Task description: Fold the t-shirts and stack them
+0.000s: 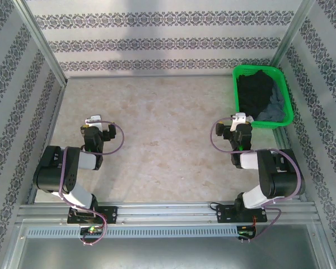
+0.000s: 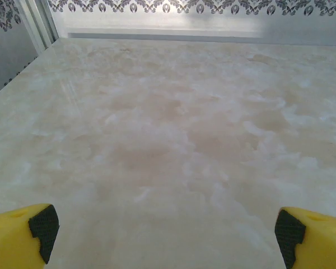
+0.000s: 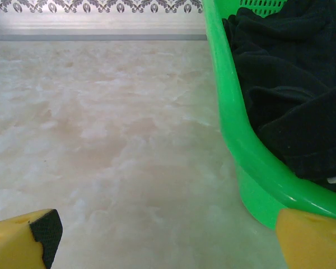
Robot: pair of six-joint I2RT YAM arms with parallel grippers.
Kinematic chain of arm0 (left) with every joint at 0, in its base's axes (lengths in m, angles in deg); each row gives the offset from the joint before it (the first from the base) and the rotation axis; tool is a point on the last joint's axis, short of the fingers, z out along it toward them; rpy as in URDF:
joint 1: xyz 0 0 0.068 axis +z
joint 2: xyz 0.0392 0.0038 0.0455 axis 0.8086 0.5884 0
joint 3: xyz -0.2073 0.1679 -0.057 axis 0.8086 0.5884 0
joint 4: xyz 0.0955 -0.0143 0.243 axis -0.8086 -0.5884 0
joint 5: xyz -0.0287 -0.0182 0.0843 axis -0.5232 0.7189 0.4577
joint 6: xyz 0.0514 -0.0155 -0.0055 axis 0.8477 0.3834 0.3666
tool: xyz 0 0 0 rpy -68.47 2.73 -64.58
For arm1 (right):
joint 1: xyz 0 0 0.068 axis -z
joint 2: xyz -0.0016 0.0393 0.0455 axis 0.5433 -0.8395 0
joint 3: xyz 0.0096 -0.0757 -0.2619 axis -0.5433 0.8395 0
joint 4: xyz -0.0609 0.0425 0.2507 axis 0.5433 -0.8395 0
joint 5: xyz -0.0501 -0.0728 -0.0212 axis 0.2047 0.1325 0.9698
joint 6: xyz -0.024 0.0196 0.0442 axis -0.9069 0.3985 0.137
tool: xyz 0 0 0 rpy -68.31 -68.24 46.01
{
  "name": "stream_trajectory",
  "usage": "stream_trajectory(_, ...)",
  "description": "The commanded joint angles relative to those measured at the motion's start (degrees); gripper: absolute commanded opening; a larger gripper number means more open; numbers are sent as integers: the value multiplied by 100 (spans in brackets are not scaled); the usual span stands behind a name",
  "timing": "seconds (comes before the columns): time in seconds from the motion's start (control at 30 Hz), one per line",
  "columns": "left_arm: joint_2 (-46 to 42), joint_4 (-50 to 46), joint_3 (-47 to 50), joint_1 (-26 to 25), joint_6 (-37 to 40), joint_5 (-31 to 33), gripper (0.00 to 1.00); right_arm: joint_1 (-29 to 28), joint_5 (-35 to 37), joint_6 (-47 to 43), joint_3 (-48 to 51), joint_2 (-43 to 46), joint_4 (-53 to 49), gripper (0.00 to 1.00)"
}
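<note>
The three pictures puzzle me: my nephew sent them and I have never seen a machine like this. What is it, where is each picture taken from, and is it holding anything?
These are two robot arms bolted side by side at the near edge of a marble-patterned table. The wide picture looks down from above and behind them. The other two come from small cameras on the wrists, so the yellow tips at the bottom are each arm's own fingers.

The left tool and the right tool both stand open and hold nothing.

In the far right corner sits a green basket. In it lie a crumpled black t-shirt and a grey t-shirt, not yet folded.
</note>
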Motion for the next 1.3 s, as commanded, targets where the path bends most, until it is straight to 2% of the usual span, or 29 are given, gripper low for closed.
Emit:
stream_trajectory(0.0, -21, 55, 45, -36, 126, 18, 100, -19, 94, 32, -21, 35, 179, 98)
stream_trajectory(0.63, -21, 14, 31, -36, 107, 54, 100, -19, 89, 34, -15, 34, 192, 98)
stream_trajectory(0.7, -71, 333, 199, -36, 150, 20, 100, -19, 130, 58, 36, 124, 373, 98)
stream_trajectory(0.73, -288, 326, 280, -109, 216, 86, 100, -131, 359, -27, -59, 416, -66, 98)
stream_trajectory(0.8, -1122, -397, 222, -543, 495, 819, 100, -502, 880, -272, -489, 1220, -1374, 98)
stream_trajectory(0.83, -1658, -957, 78, -750, 597, 1151, 100, -702, 1172, -191, -702, 1613, -1666, 98)
stream_trajectory(0.87, -2107, -1385, -108, -883, 479, 1379, 100, -869, 1534, 268, -978, 1938, -1893, 98)
stream_trajectory(0.9, -2427, -1819, -428, -961, 218, 1642, 100, -896, 1608, 892, -1351, 2185, -2633, 98)
stream_trajectory(0.93, -2687, -2880, -970, -983, -372, 1923, 100, -732, 874, 1539, -1951, 2434, -3770, 98)
stream_trajectory(0.97, -2868, -4455, -1672, -952, -1222, 1894, 100, -480, 204, 2131, -2489, 2578, -4598, 98)
stream_trajectory(1.0, -2941, -5448, -2160, -934, -1799, 1787, 100, -313, 30, 2723, -2562, 2476, -4259, 98)
stream_trajectory(1.03, -2908, -5610, -2401, -817, -2129, 1546, 100, 53, -738, 3156, -2761, 2211, -4018, 98)
stream_trajectory(1.07, -2771, -5300, -2480, -486, -2517, 769, 100, 212, -922, 3308, -3261, 1824, -4550, 98)
stream_trajectory(1.1, -2591, -5297, -2666, -178, -3027, 45, 100, 187, -498, 3222, -4050, 1476, -5506, 98)
stream_trajectory(1.13, -2296, -5483, -3030, -16, -3409, -475, 100, 105, 222, 3171, -4749, 1084, -6251, 98)
stream_trajectory(1.17, -1961, -5857, -3538, -38, -3475, -718, 100, 78, 740, 3151, -5197, 773, -6654, 98)
stream_trajectory(1.23, -1339, -6515, -4386, -315, -3420, -1008, 100, 122, 1562, 3363, -5621, 363, -6854, 98)
stream_trajectory(1.27, -1095, -6661, -4673, -498, -3402, -1164, 100, 219, 1676, 3483, -5782, 159, -6840, 96)
